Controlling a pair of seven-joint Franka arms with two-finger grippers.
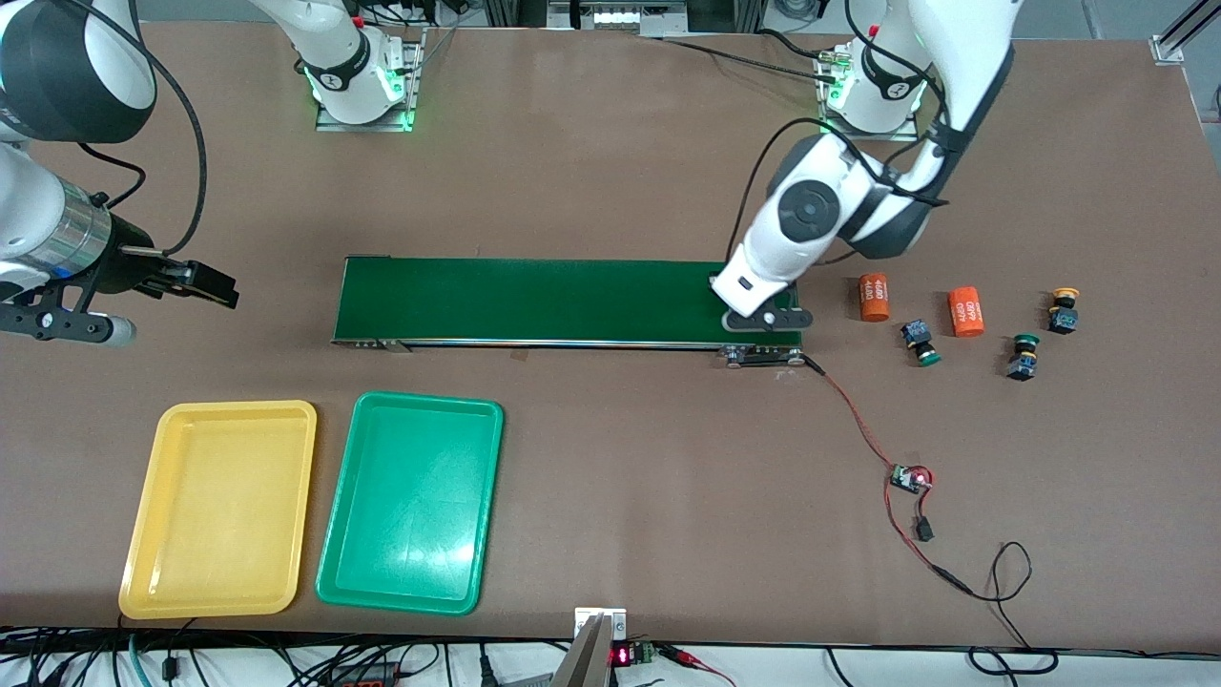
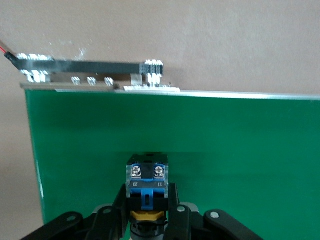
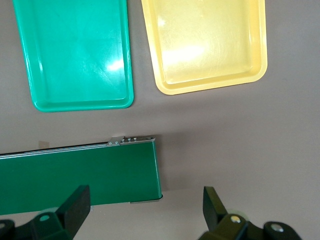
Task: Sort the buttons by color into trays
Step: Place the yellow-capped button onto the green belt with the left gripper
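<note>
the right gripper [image 1: 205, 283] hung in the air by the right arm's end of the conveyor belt [image 1: 534, 301], its fingers [image 3: 75, 207] spread wide with nothing between them; that arm waited. nearer the front camera than the belt lay the yellow tray [image 1: 153, 534], and just beside it, apart by a narrow gap, the green tray [image 1: 334, 563], the yellow one closer to the right arm's end of the table. both trays held nothing.

the left gripper [image 1: 763, 320] was over the belt's end toward the left arm, clamped tight on a yellow-capped button [image 2: 146, 186], its blue base pointing away from the wrist and its cap tucked between the fingers [image 2: 176, 205].

past that end of the belt, on the table, stood an orange cylinder [image 1: 873, 297], a green-capped button [image 1: 920, 343] lying on its side, a second orange cylinder [image 1: 966, 312], another green-capped button [image 1: 1023, 356], and a yellow-capped button [image 1: 1064, 311], all apart from one another.
</note>
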